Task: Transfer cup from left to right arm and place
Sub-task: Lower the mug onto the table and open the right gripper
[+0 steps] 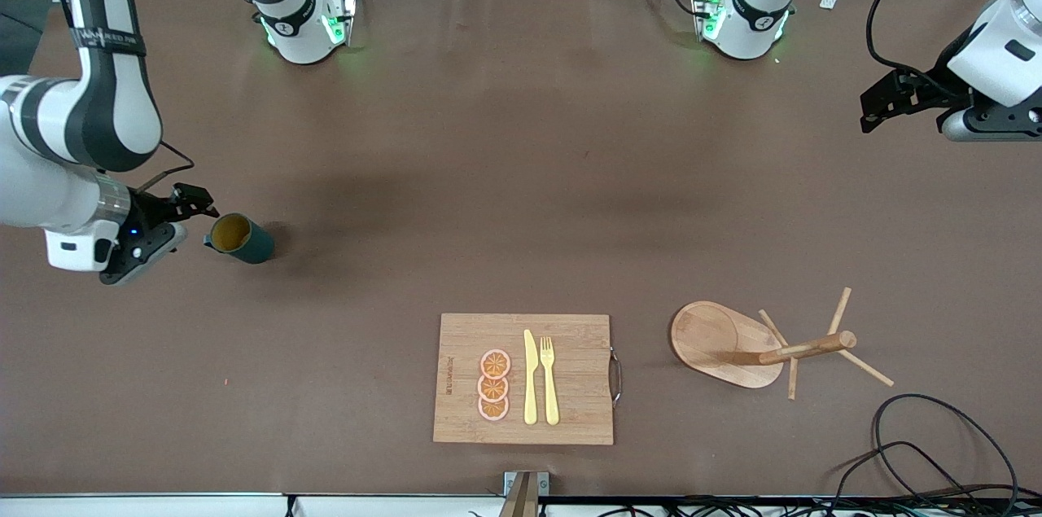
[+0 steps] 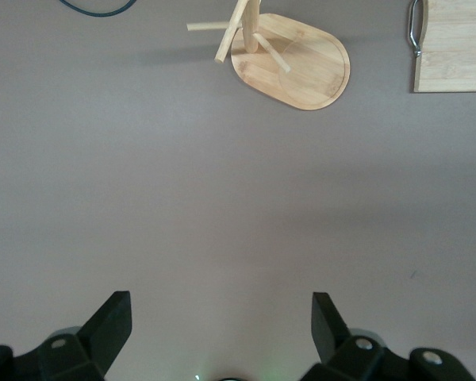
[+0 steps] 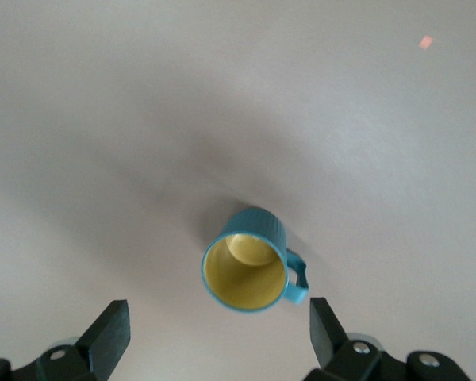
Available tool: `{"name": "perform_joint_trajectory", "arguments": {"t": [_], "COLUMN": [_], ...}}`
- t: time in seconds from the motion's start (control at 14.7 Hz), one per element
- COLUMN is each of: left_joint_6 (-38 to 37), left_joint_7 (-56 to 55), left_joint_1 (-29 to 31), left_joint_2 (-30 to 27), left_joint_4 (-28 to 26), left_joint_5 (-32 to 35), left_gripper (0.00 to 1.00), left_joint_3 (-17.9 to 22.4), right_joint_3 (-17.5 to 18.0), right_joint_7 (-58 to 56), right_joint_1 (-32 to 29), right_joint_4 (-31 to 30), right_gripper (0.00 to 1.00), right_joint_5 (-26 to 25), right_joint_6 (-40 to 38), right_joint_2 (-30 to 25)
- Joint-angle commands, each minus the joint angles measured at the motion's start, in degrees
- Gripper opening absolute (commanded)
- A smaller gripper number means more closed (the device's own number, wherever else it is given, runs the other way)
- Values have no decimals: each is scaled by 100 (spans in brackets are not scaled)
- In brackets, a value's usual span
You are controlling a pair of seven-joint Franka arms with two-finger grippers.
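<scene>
Front view: a bare brown table (image 1: 521, 175) carries a bamboo cutting board (image 1: 464, 338), a wooden peg stand (image 1: 720, 342) beside it, and the small teal cup (image 1: 240, 238) upright toward the right arm's end, well apart from the board.

Left wrist view: the left gripper (image 2: 220, 321) hangs spread, empty.

Right wrist view: the right gripper (image 3: 220, 325) hangs spread above the cup (image 3: 250, 262), not touching.

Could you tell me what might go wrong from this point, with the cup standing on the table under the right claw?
1. The right claw hangs open, well above the cup; coming down off-centre could clip the rim and tip it.
2. The handle sticks out toward one finger, which could catch it.
3. The left claw waits open near the wooden rack end, not a likely hazard.
</scene>
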Motion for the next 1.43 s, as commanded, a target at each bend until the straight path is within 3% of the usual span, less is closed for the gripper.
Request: {"name": "perform_joint_trajectory", "arguments": {"t": [0.0,0.27,0.82,1.36], "left_joint_6": [11,-7,98,186], "left_joint_7": [77,-10,-37,-20], "left_joint_1": [18,9,9,35], "left_joint_2": [-182,-182,-243,-243], "left_joint_4": [-139,-77,-130,-112], "left_joint_5": [99,99,99,55], "left_gripper": [100,100,100,100], "left_joint_3": [-3,-21,-39,-38], "right_joint_3": [33,42,33,51], "right_joint_7": [1257,3571,3636,4251], "right_joint_1": [-58,-58,-269,-199], "right_joint_4": [702,1538,2409,2428], "right_gripper": [100,100,100,100], "right_joint_5": [-163,-434,-620,-532], "right_joint_6": [-686,-1469,-2130,-2508], "right_joint_2": [-34,-25,-16,-86]}}
